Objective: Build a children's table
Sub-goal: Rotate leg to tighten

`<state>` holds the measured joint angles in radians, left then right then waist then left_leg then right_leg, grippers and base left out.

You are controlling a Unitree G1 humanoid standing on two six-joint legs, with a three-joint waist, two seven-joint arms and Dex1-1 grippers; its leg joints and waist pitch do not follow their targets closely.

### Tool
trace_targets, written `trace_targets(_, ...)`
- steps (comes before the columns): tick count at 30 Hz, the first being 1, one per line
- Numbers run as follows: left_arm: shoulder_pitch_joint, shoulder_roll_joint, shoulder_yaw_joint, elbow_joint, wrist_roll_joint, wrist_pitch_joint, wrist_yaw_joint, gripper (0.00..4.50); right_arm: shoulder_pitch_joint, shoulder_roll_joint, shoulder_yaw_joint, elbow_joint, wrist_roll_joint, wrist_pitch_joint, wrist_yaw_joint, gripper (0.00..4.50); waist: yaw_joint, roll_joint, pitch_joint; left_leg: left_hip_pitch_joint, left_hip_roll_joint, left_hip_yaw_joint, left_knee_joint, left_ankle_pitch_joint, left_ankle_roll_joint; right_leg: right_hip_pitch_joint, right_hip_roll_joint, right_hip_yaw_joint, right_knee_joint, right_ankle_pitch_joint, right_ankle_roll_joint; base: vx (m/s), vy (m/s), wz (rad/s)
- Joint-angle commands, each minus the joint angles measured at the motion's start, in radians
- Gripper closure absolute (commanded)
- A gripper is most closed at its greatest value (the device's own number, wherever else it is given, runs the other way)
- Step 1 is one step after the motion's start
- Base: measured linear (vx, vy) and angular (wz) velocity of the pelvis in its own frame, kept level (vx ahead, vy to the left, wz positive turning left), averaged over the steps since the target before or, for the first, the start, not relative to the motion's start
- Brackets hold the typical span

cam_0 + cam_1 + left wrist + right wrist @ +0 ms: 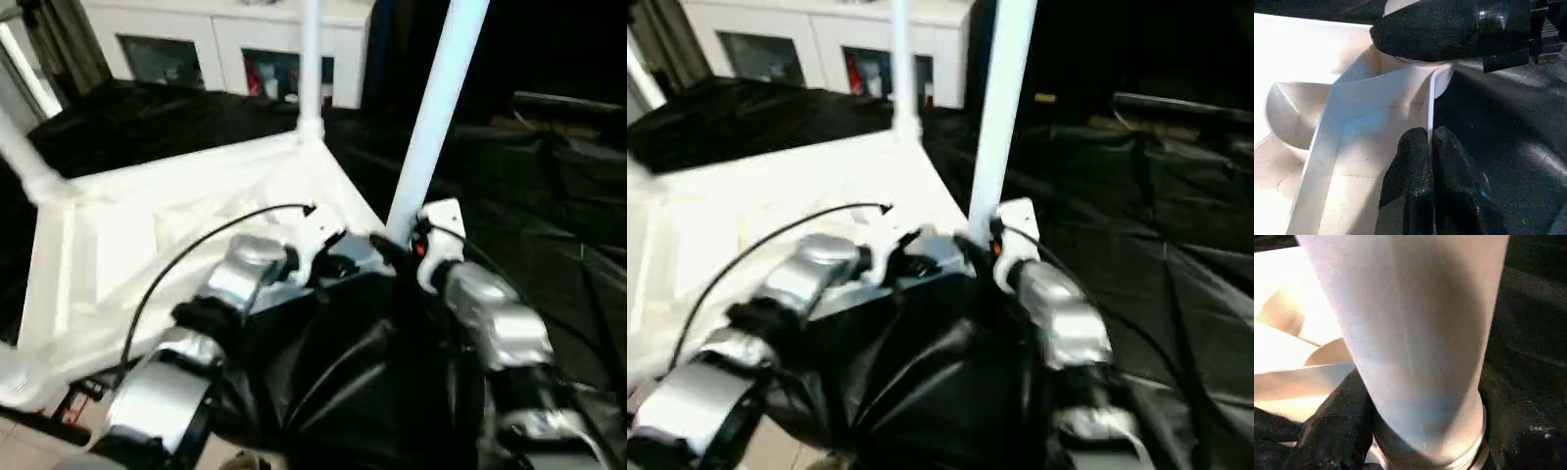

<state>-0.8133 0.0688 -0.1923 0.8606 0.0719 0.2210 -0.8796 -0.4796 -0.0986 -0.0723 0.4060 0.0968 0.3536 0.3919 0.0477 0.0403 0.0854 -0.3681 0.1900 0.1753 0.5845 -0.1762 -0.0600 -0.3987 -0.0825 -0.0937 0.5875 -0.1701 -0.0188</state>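
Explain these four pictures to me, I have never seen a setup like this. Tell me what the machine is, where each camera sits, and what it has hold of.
This is a humanoid robot with two silver arms, each ending in a gripper with two black fingers. The two wide pictures come from cameras on its head, looking down over its forearms. The other two come from cameras on its wrists, looking along the fingers.

A white plastic table top lies upside down, ribs up, on black sheeting. Legs already stand in its corners, such as the far leg. White cabinets stand behind.

The left gripper is pinched on the thin edge of the table top. The right gripper is at the base of the near leg, where that leg meets its corner socket; whether it grips is hard to tell.
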Motion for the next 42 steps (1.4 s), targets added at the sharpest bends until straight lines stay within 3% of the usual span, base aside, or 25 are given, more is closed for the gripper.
trace_targets(1, -0.05, -0.079, 0.009, -0.024, -0.036, -0.033, 0.042, 4.5, 0.009, 0.108, 0.103, 0.032, 0.042, 0.031, 0.087, 1.15, -0.001, -0.011, -0.068, 0.006, 0.034, -0.013, -0.071, -0.212, 0.061, 0.049, -0.071, 0.054, -0.083, -0.279, -0.197, 0.0, 0.0, 0.0)
trace_targets(3, -0.046, -0.073, 0.001, -0.022, -0.031, -0.045, 0.02, 4.5, 0.007, 0.109, 0.09, 0.024, 0.061, 0.046, 0.108, 0.94, 0.0, -0.011, -0.069, 0.006, 0.034, -0.011, -0.069, -0.193, 0.076, 0.052, -0.073, 0.054, -0.081, -0.251, -0.211, 0.0, 0.0, 0.0)
trace_targets(5, -0.034, -0.056, -0.009, -0.026, -0.031, -0.056, -0.029, 4.5, 0.011, 0.067, 0.127, 0.007, 0.04, 0.023, 0.16, 0.69, 0.0, -0.012, -0.069, 0.006, 0.034, -0.011, -0.07, -0.19, 0.081, 0.052, -0.072, 0.053, -0.081, -0.258, -0.211, 0.0, 0.0, 0.0)
trace_targets(9, -0.007, -0.018, -0.031, -0.062, -0.039, -0.054, -0.116, 4.5, 0.038, -0.027, 0.185, -0.064, 0.056, 0.019, 0.325, 0.64, 0.003, -0.014, -0.07, 0.004, 0.034, -0.011, -0.068, -0.183, 0.092, 0.058, -0.071, 0.052, -0.081, -0.253, -0.208, 0.0, 0.0, 0.0)
trace_targets(12, 0.0, -0.009, -0.037, -0.07, -0.04, -0.06, -0.14, 4.5, 0.046, -0.052, 0.2, -0.083, 0.058, 0.018, 0.366, 0.64, 0.004, -0.014, -0.072, 0.003, 0.037, -0.009, -0.067, -0.161, 0.107, 0.058, -0.073, 0.054, -0.076, -0.215, -0.223, 0.0, 0.0, 0.0)
trace_targets(14, 0.029, 0.038, -0.057, -0.107, -0.05, -0.065, -0.244, 4.5, 0.077, -0.17, 0.244, -0.156, 0.073, 0.027, 0.539, 0.64, 0.01, -0.016, -0.073, 0.003, 0.04, -0.009, -0.065, -0.144, 0.12, 0.064, -0.07, 0.053, -0.07, -0.181, -0.234, 0.0, 0.0, 0.0)
trace_targets(16, 0.043, 0.055, -0.065, -0.128, -0.059, -0.073, -0.292, 4.5, 0.084, -0.207, 0.252, -0.172, 0.079, 0.028, 0.593, 0.64, 0.014, -0.016, -0.074, 0.002, 0.042, -0.006, -0.064, -0.144, 0.132, 0.06, -0.07, 0.053, -0.069, -0.173, -0.243, 0.0, 0.0, 0.0)
trace_targets(22, 0.077, 0.097, -0.083, -0.185, -0.076, -0.064, -0.404, 4.5, 0.093, -0.27, 0.266, -0.209, 0.097, 0.041, 0.696, 0.64, 0.021, -0.014, -0.072, 0.007, 0.047, -0.008, -0.067, -0.172, 0.109, 0.055, -0.072, 0.053, -0.072, -0.229, -0.24, 0.0, 0.0, 0.0)
trace_targets(23, 0.087, 0.107, -0.088, -0.203, -0.081, -0.06, -0.434, 4.5, 0.095, -0.281, 0.271, -0.215, 0.099, 0.043, 0.716, 0.88, 0.021, -0.016, -0.074, 0.007, 0.047, -0.007, -0.067, -0.172, 0.108, 0.056, -0.072, 0.053, -0.071, -0.227, -0.24, 0.0, 0.0, 0.0)
trace_targets(25, 0.104, 0.123, -0.097, -0.233, -0.089, -0.047, -0.466, 4.5, 0.097, -0.296, 0.279, -0.228, 0.107, 0.053, 0.743, 0.94, 0.022, -0.015, -0.074, 0.008, 0.048, -0.008, -0.067, -0.173, 0.104, 0.056, -0.074, 0.053, -0.071, -0.233, -0.24, 0.0, 0.0, 0.0)
trace_targets(32, 0.113, 0.127, -0.102, -0.248, -0.084, -0.04, -0.466, 4.5, 0.113, -0.283, 0.306, -0.252, 0.108, 0.068, 0.757, 1.63, 0.027, -0.016, -0.077, 0.006, 0.045, -0.006, -0.064, -0.144, 0.103, 0.055, -0.072, 0.054, -0.067, -0.207, -0.239, 0.0, 0.0, 0.0)
trace_targets(35, 0.111, 0.122, -0.098, -0.246, -0.075, -0.039, -0.444, 4.5, 0.119, -0.263, 0.303, -0.246, 0.103, 0.068, 0.73, 1.71, 0.029, -0.016, -0.078, 0.007, 0.044, -0.006, -0.064, -0.142, 0.102, 0.055, -0.072, 0.054, -0.067, -0.214, -0.236, 0.0, 0.0, 0.0)
trace_targets(39, 0.095, 0.102, -0.084, -0.223, -0.064, -0.029, -0.383, 4.5, 0.117, -0.219, 0.28, -0.215, 0.087, 0.072, 0.648, 1.84, 0.026, -0.016, -0.072, 0.008, 0.042, -0.006, -0.066, -0.168, 0.088, 0.05, -0.072, 0.054, -0.075, -0.272, -0.219, 0.0, 0.0, 0.0)
trace_targets(40, 0.066, 0.07, -0.064, -0.181, -0.05, -0.021, -0.294, 4.5, 0.102, -0.154, 0.236, -0.159, 0.061, 0.082, 0.51, 1.85, 0.022, -0.019, -0.069, 0.009, 0.039, -0.007, -0.067, -0.191, 0.073, 0.049, -0.073, 0.053, -0.081, -0.325, -0.204, 0.0, 0.0, 0.0)
trace_targets(42, 0.047, 0.048, -0.052, -0.153, -0.042, -0.016, -0.236, 4.5, 0.092, -0.113, 0.208, -0.124, 0.048, 0.087, 0.422, 1.85, 0.014, -0.016, -0.068, 0.014, 0.038, -0.012, -0.07, -0.224, 0.044, 0.045, -0.073, 0.051, -0.087, -0.387, -0.189, 0.0, 0.0, 0.0)
